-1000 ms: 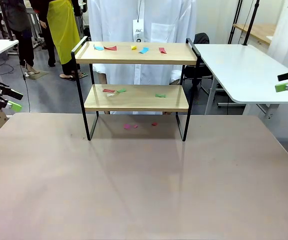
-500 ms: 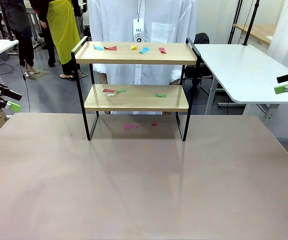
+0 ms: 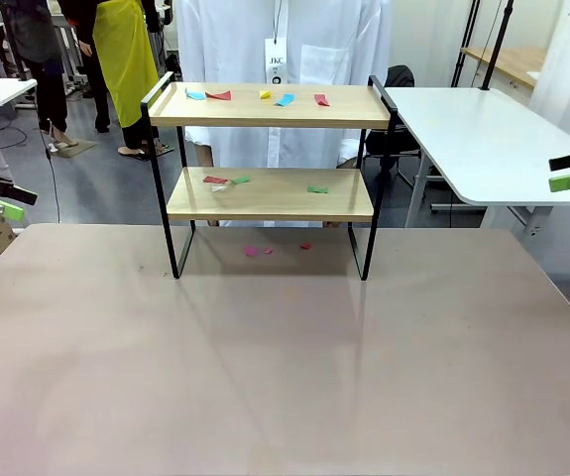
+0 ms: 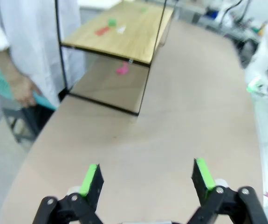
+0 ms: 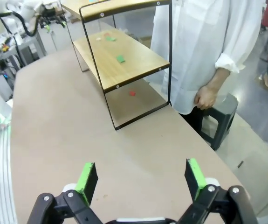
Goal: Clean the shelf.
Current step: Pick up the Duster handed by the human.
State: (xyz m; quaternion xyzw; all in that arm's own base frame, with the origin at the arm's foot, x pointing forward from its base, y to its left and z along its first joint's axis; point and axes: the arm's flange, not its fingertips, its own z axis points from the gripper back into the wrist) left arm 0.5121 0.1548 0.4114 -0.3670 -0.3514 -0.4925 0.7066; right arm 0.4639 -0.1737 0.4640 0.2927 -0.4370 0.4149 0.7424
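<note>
- Plainly, the shelf [image 3: 275,203] stands at the far middle of the table [image 3: 285,377], just in front of a person [image 3: 280,40] in a white coat.
- Progress, as a judgement: the cleaning has not started. Both boards carry paper scraps [image 3: 285,99] and nothing has been gathered.
- Top board: five scraps in a loose row, coloured light blue, red, yellow, blue and red.
- Lower board: four scraps, with red, white and green close together at the left and one green toward the right.
- On the table under the shelf lie about three more bits, pink and red, too small to count for certain.
- Left to do: all of it, meaning both boards and probably the bits beneath.
- Left end effector [image 3: 12,201]: its jaws stand wide apart with nothing between them. It is beyond the table's left edge, well apart from the shelf.
- Right end effector [image 3: 565,171]: its jaws are likewise spread and empty. It is beyond the right edge, over a white side table [image 3: 483,139].
- The person's hand [image 4: 19,88], in the left wrist view, holds something teal that is too blurred to name.
</note>
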